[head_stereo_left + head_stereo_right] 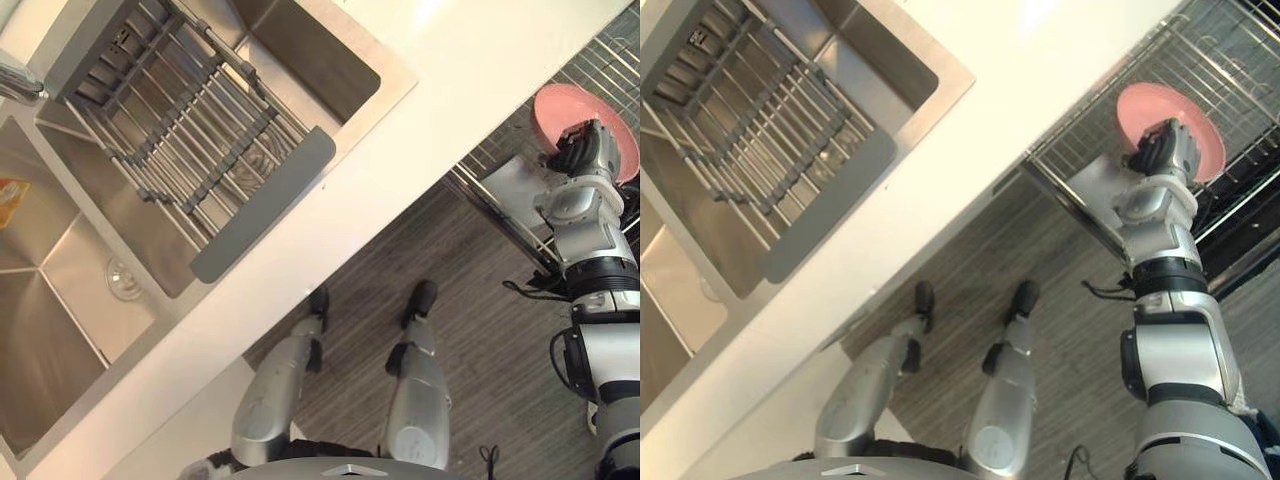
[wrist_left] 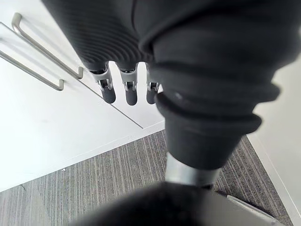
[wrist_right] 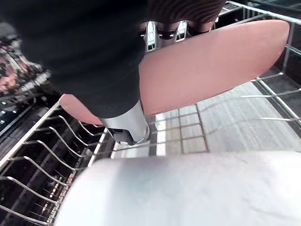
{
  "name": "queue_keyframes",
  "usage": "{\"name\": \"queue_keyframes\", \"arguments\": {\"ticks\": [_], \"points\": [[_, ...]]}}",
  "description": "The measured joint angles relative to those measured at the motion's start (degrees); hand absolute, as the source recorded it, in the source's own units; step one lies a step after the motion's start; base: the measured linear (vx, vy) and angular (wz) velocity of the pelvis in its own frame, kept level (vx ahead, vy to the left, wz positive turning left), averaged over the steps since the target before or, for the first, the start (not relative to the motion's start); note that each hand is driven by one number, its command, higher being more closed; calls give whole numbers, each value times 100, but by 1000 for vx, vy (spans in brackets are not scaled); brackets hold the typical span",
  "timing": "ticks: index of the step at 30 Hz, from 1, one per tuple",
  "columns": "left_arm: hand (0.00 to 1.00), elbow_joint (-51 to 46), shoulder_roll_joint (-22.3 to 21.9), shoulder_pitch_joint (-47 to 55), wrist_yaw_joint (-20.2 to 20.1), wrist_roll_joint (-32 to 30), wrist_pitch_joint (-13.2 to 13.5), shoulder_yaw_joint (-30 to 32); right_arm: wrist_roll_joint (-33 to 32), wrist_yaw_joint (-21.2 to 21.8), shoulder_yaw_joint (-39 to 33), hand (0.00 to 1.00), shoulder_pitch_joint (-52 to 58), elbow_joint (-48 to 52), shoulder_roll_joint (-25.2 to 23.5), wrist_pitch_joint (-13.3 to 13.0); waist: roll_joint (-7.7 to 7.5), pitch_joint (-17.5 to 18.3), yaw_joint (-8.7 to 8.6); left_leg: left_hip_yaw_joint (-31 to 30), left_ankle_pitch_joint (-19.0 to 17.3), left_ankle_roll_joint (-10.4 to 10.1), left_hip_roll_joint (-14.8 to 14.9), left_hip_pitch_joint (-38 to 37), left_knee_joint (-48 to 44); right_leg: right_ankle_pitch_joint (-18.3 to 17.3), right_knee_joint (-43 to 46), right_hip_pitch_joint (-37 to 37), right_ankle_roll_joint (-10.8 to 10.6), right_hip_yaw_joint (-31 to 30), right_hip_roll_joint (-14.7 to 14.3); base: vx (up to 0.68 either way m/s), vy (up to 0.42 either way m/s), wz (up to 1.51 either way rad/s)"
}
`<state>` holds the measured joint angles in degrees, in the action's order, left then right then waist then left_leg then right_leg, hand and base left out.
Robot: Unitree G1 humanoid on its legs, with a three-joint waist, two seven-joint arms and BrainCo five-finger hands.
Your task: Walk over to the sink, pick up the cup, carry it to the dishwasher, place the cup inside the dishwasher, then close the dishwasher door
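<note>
Over the silver wire dishwasher rack [image 3: 42, 155], the right hand [image 1: 1160, 150] has fingers [image 3: 164, 30] and thumb clamped on the round pink cup [image 3: 211, 61], while the left hand [image 2: 127, 89] hangs with fingers relaxed beside white cabinet doors [image 2: 47, 122].

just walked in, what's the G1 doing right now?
The robot stands at the counter by the sink. Its right hand is out over the pulled-out dishwasher rack, with fingers and thumb apparently pinching a pink dish that looks more like a plate or bowl than a cup. The dish seems to be held above the wire tines, not yet set down. The left hand hangs open by the white cabinet doors, holding nothing.
</note>
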<state>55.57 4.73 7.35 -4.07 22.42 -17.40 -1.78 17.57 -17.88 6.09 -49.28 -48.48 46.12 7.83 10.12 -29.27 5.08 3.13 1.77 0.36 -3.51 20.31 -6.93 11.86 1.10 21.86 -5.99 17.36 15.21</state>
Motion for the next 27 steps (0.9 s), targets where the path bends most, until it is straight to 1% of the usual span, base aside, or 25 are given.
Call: {"name": "queue_keyframes", "arguments": {"ticks": [2,3,6,7,10,11,12,13,15,20,22,24,27], "points": [[0,8,31,-8,-2,1,2,-83,-185,4,-2,100,0,-50,25,35,3,2,-8,-37,17,-6,-5,65,-2,3,5,47,4,21,3,-9,-55,7],[0,32,32,-28,-3,2,3,-92,-441,-37,-7,100,-5,-84,63,67,5,3,1,-51,30,-12,-9,96,-1,7,7,71,7,31,7,-17,-53,7],[0,97,36,-79,-5,2,4,-113,-837,-197,-80,100,-39,-251,72,112,19,12,30,-74,38,-14,-10,104,-2,4,26,75,11,43,9,-24,-57,4],[0,138,35,-111,-4,2,5,-115,-891,-248,-189,0,-39,-255,72,106,27,17,55,-79,45,-12,-14,120,-2,4,32,89,11,47,13,-23,-40,4],[0,138,26,-122,-5,2,17,-124,-1197,-480,-337,0,-42,-258,119,32,53,35,89,-103,75,-15,-26,185,1,8,48,154,17,60,29,-34,-56,5],[0,138,24,-122,-5,1,27,-126,-1281,-528,-412,0,-43,-258,117,-33,55,37,104,-102,80,-14,-28,187,1,12,50,156,21,59,31,-28,-51,0],[0,138,23,-122,-5,1,36,-128,-1286,-554,-443,0,-53,-257,118,-49,57,37,109,-103,82,-14,-29,187,0,13,52,156,23,59,32,-28,-50,1],[0,140,23,-122,-5,-2,52,-132,-1299,-641,-465,0,-85,-257,119,-114,57,38,112,-106,87,-13,-32,187,1,12,60,156,28,59,35,-23,-40,1],[0,141,23,-122,-6,-2,76,-134,-1324,-671,-466,0,-118,-215,119,-238,62,41,112,-107,94,-13,-35,186,0,11,64,157,39,58,38,-29,-51,1],[0,145,-27,-122,-11,-8,170,-136,-1326,-862,-476,0,-173,-136,117,-532,143,96,134,-109,109,-15,-38,181,0,11,63,148,55,55,41,-26,-62,0],[0,155,-32,-122,-10,-9,176,-137,-1323,-899,-514,0,-173,-36,117,-599,151,101,127,-109,114,-16,-37,173,0,12,63,141,56,53,41,-21,-62,-1],[0,168,-32,-122,-11,-14,184,-135,-1277,-981,-646,0,-179,123,118,-731,152,102,118,-103,115,-15,-30,142,0,25,53,111,72,49,40,-20,-66,-2],[0,176,-34,-122,-13,-20,195,-131,-1268,-1124,-683,0,-178,385,117,-774,151,102,97,-99,116,-15,-21,62,9,32,15,23,78,50,37,-19,-65,-2]]}}
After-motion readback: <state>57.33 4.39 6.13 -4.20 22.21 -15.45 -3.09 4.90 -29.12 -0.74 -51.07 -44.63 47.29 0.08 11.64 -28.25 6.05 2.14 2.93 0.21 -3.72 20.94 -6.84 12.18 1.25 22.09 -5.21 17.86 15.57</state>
